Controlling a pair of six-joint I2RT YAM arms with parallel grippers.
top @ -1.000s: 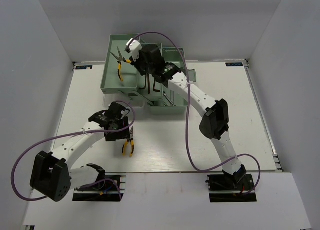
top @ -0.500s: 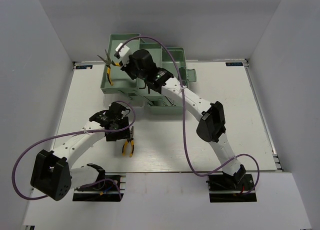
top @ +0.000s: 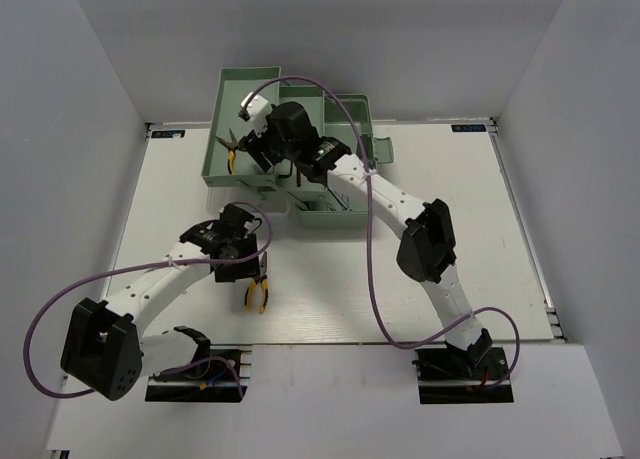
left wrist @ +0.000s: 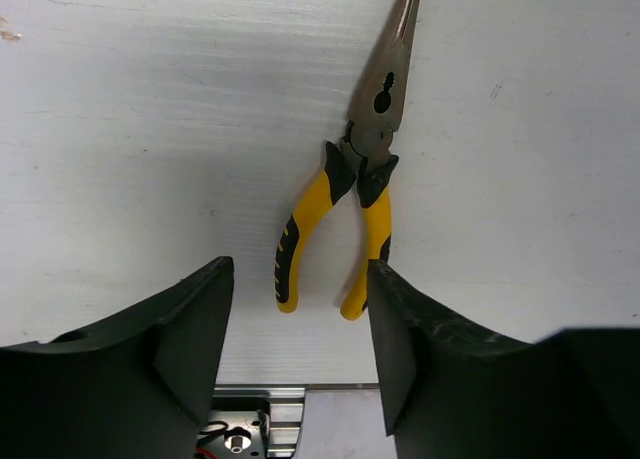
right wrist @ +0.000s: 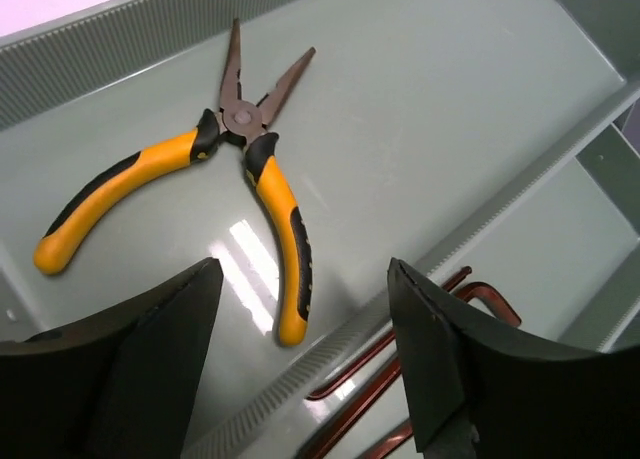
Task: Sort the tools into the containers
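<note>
With twelve o'clock taken as the far edge in the top view, the flat white table (top: pixel 450 229) carries the pale green rectangular plastic toolbox (top: pixel 240 76) with its tiers folded out at about twelve o'clock, reaching a little toward eleven. The right arm stretches from its base at five o'clock toward eleven, and the right gripper (right wrist: pixel 300 379) hangs over the toolbox's broad left-hand tray with its two dark fingers spread wide and nothing between them. The left gripper (left wrist: pixel 297 319) hovers at about eight o'clock of the table's middle, its fingers also parted and holding nothing. One pair of long-nose pliers with yellow-and-black handles (right wrist: pixel 245 129) lies flat on the floor of that left tray; in the right wrist view its nose is slightly open and points to twelve, and its handles splay toward eight and five. The second pair of yellow-and-black long-nose pliers (left wrist: pixel 375 149) lies on the bare table just below the left gripper, nose closed and pointing to about one in the left wrist view, handle ends reaching into the gap between the fingers without touching them. Thin dark L-shaped hex keys (right wrist: pixel 372 346) rest in the narrower compartment beside the tray, at its three o'clock side in the top view.
</note>
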